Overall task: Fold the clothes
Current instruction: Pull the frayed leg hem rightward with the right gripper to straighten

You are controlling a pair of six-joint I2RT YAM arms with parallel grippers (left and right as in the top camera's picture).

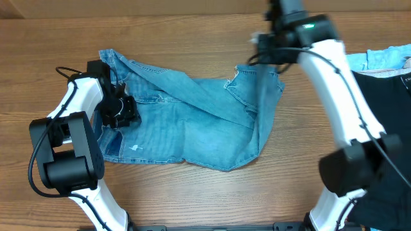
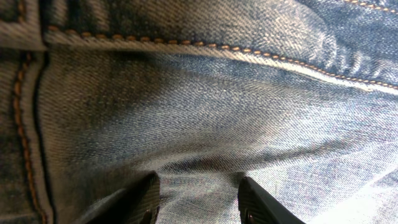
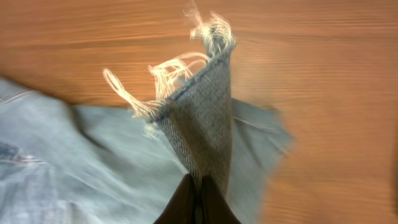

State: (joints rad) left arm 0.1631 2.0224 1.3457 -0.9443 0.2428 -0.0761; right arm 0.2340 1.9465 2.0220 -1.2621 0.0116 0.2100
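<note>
right end effector [image 3: 198,198] | pinching jeans [image 1: 192,122] hem (frayed) | held up

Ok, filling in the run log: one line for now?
left pincer: open, down on jeans | right pincer: shut on frayed hem

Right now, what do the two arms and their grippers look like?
The left arm and right arm both have white curved link shells between bulky black joint housings, with thin black cables looping alongside. A small green light glows on the right arm's wrist housing. The left gripper and right gripper have black fingers.
</note>
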